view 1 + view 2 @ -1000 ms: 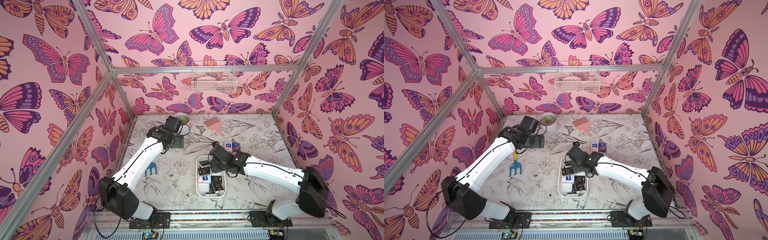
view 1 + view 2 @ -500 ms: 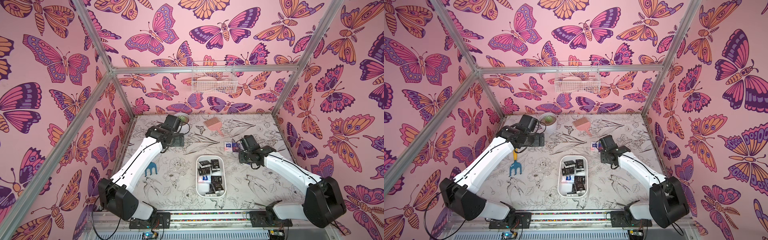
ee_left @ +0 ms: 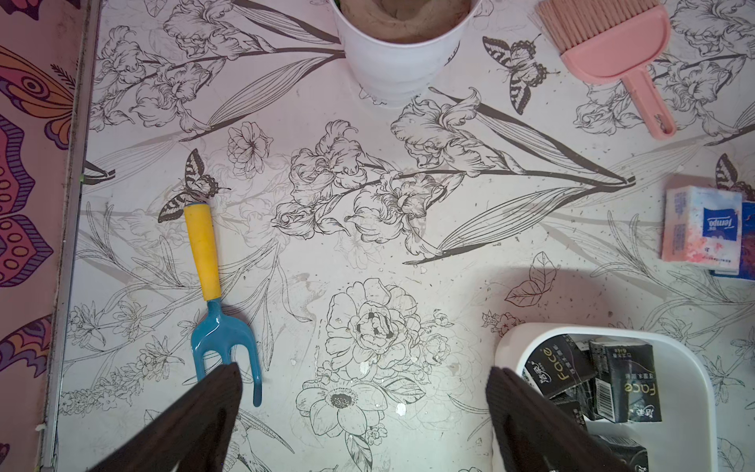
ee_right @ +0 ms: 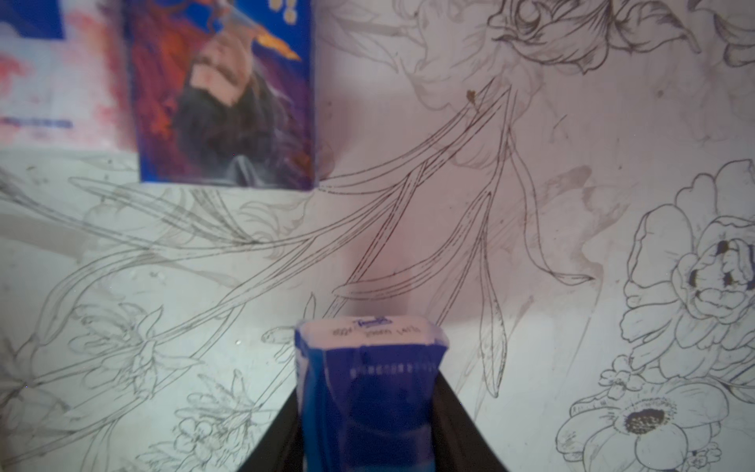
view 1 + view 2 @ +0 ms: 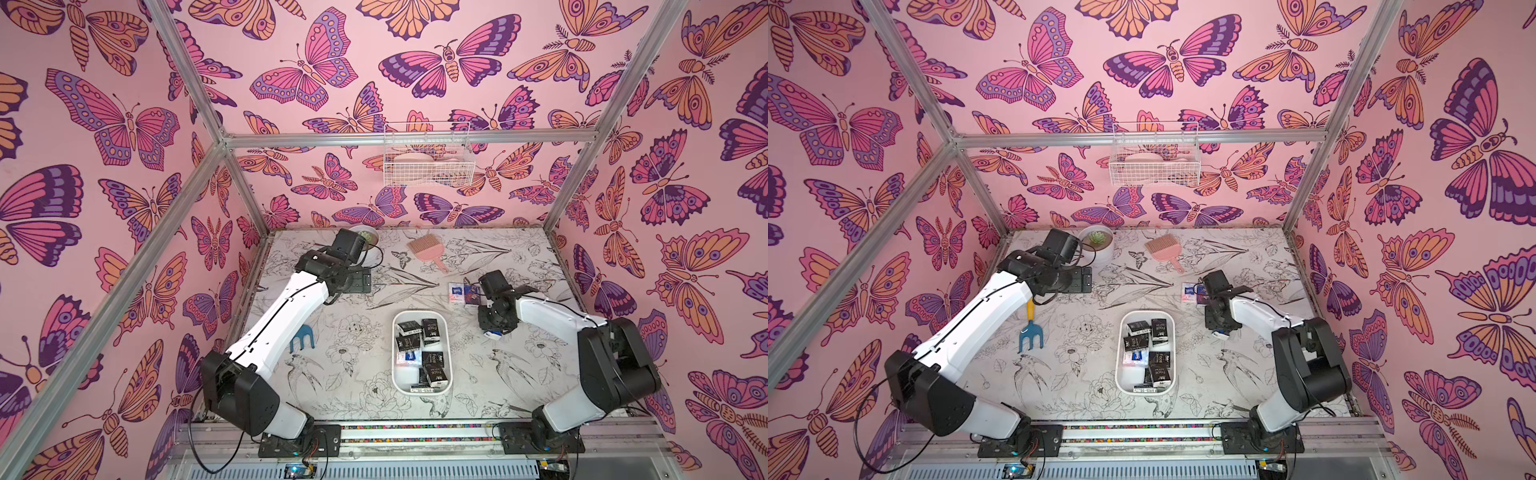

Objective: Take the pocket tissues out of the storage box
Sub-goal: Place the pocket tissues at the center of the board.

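2 pocket tissues (image 5: 456,289) lie just beyond the storage box (image 5: 419,314); most sit inside it. My right gripper (image 4: 367,388) pinches a blue packet (image 4: 369,355) beside the box; I'd lower it flat, then release. My left gripper (image 3: 361,370) is spread.

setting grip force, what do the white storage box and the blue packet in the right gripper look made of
The storage box: likely rigid moulded plastic, smooth satin white, with rounded seamless walls. The blue packet in the right gripper: apparently thin glossy plastic film, creased and pinched between the jaws.
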